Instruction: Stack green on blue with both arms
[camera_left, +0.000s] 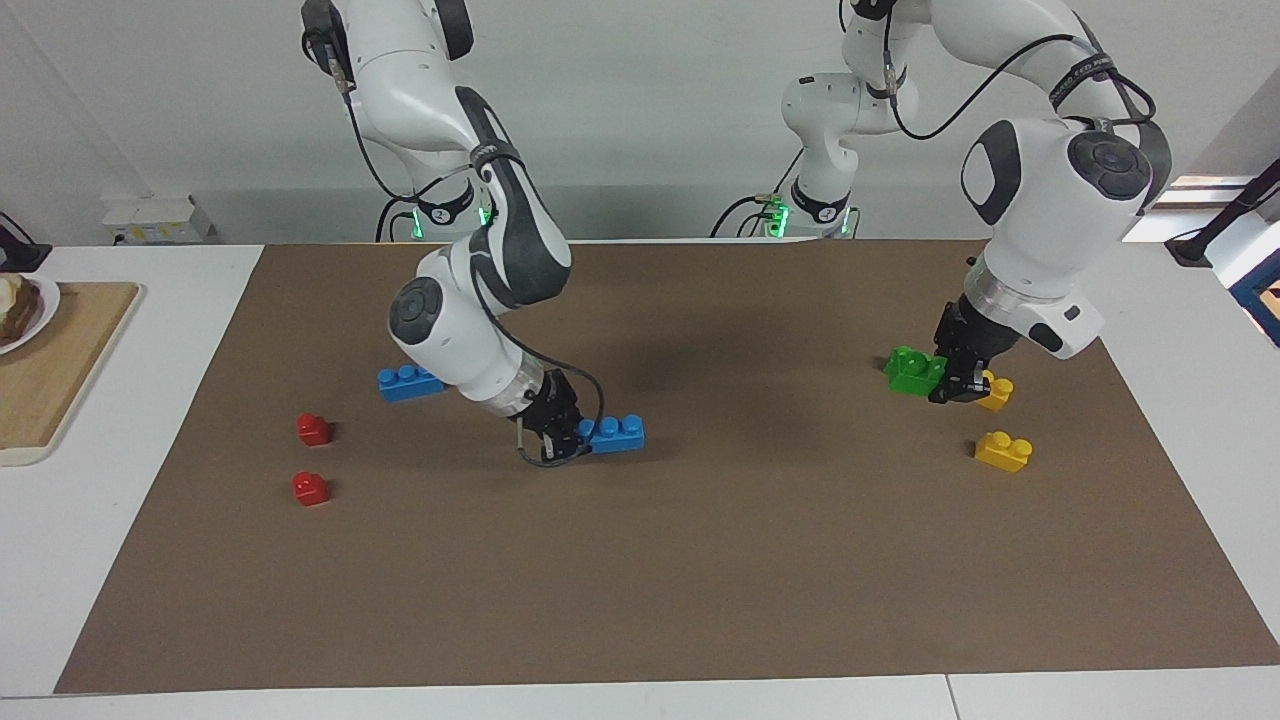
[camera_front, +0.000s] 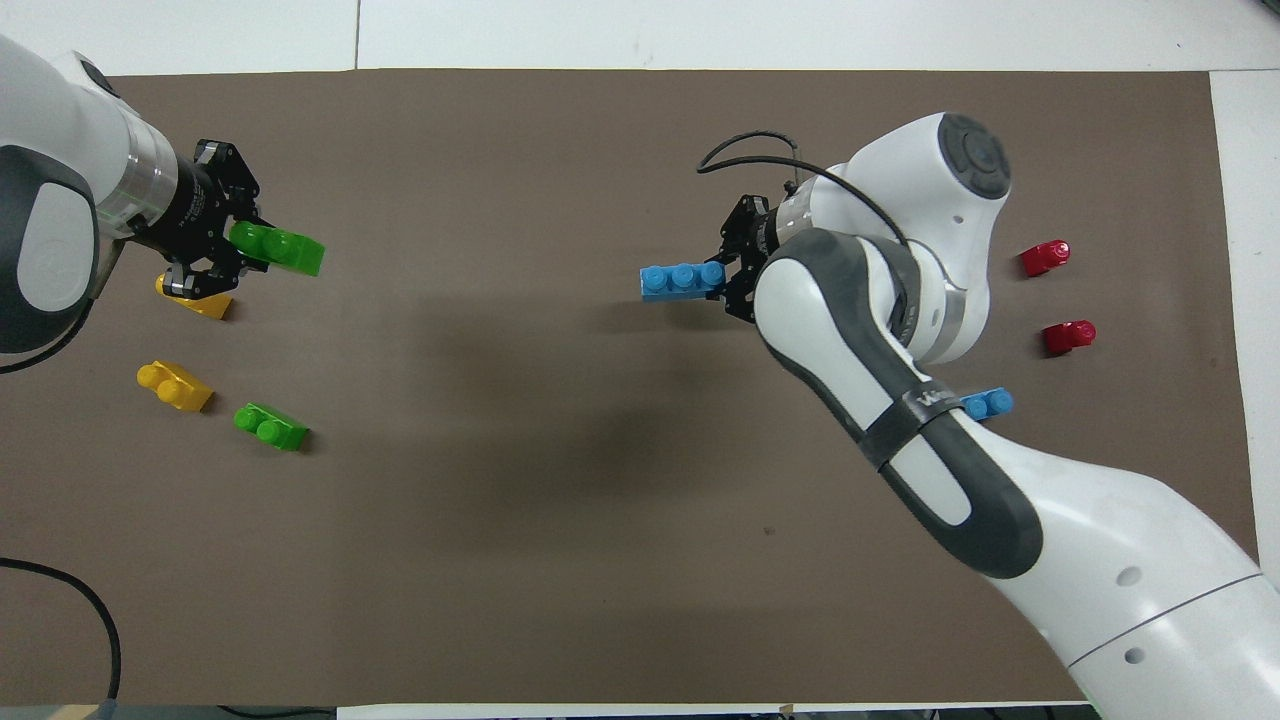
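Note:
My right gripper (camera_left: 578, 438) (camera_front: 722, 278) is shut on one end of a long blue brick (camera_left: 615, 432) (camera_front: 680, 281), held level a little above the mat near the table's middle. At the left arm's end, my left gripper (camera_left: 948, 378) (camera_front: 243, 246) is shut on a green brick (camera_left: 915, 371) (camera_front: 280, 249), lifted well off the mat. A second green brick (camera_front: 270, 427) lies on the mat nearer to the robots. A second blue brick (camera_left: 410, 383) (camera_front: 990, 404) lies flat under my right arm, partly hidden from above.
Two yellow bricks (camera_left: 1003, 451) (camera_left: 996, 390) lie beside the left gripper. Two small red bricks (camera_left: 313, 429) (camera_left: 310, 488) sit toward the right arm's end. A wooden board (camera_left: 60, 360) lies off the brown mat (camera_left: 700, 580) at that end.

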